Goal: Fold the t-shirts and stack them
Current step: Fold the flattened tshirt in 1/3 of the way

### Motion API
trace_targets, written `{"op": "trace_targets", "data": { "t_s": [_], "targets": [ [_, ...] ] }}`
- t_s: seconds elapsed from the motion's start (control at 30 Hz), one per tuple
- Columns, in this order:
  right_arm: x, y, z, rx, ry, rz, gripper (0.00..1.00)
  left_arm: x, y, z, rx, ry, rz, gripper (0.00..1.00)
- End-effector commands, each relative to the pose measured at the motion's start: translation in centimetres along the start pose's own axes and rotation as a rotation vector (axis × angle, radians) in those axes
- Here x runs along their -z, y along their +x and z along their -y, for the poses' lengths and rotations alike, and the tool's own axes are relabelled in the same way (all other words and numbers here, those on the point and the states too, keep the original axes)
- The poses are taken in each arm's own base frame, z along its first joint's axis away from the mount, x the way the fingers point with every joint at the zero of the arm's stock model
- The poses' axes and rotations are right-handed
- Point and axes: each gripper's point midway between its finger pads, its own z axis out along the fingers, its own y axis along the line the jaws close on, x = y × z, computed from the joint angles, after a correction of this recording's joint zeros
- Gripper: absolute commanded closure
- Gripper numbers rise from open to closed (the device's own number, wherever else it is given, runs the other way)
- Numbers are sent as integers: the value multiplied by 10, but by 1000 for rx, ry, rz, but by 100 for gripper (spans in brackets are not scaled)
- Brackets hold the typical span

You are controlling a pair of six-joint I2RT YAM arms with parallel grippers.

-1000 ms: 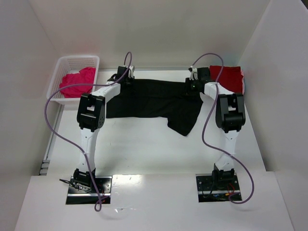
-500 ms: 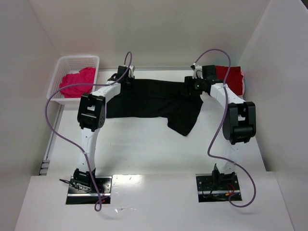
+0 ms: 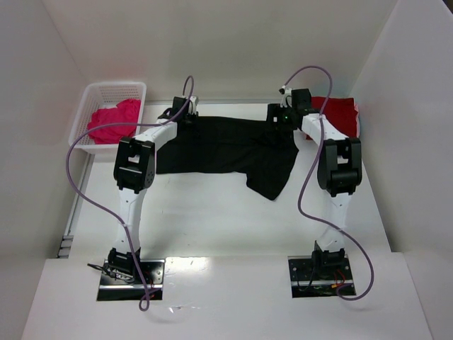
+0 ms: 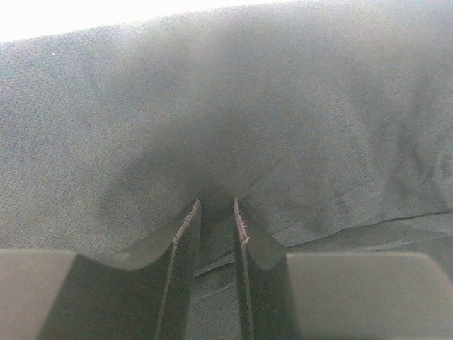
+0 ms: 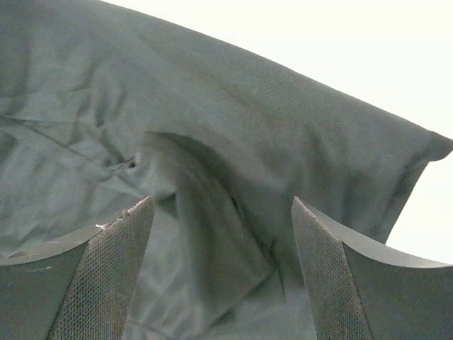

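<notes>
T-shirts lie in three places. The soft black t-shirt [image 3: 226, 149] is spread across the far middle of the white table [image 3: 212, 219], one part trailing toward the near right. The dark red t-shirt [image 3: 341, 113] sits in the far right corner. The crumpled magenta-pink t-shirt [image 3: 113, 122] lies in the white plastic mesh basket [image 3: 117, 89] at far left.

The left gripper [image 4: 216, 205] has its jaws drawn close together over the black cloth near the shirt's far left edge, with nothing pinched. The right gripper [image 5: 221, 205] stands wide apart over the far right edge and holds nothing; a raised ridge of cloth lies between its fingers, untouched.

The likely trouble is a one-sided pull. If the left arm grips and moves while the right has no hold, the black t-shirt would drag and skew rather than fold square. If the right jaws close on that ridge, they may catch more than one layer. The right arm also works just beside the dark red t-shirt and could snag it.

The top view gives the whole layout and both far corners, but the jaws there are too small to read. Only the wrist views show the narrow, empty gap on the left and the empty gap on the right, and neither shows the other two shirts.
</notes>
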Motion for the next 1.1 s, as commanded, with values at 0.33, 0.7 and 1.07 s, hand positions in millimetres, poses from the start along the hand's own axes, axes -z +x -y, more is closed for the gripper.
{"op": "trace_targets", "data": {
  "t_s": [0.33,0.7,1.07],
  "targets": [
    [-35,17,-42,55,-156,-50,38,-3,-1,-4,-13,29,-12,64],
    [-20,46,-68,77,-221,-112,73,-2,2,-5,-21,27,-21,64],
    [48,66,-88,69,-234,-144,26,-5,5,-8,-13,38,-31,64]
  ]
}}
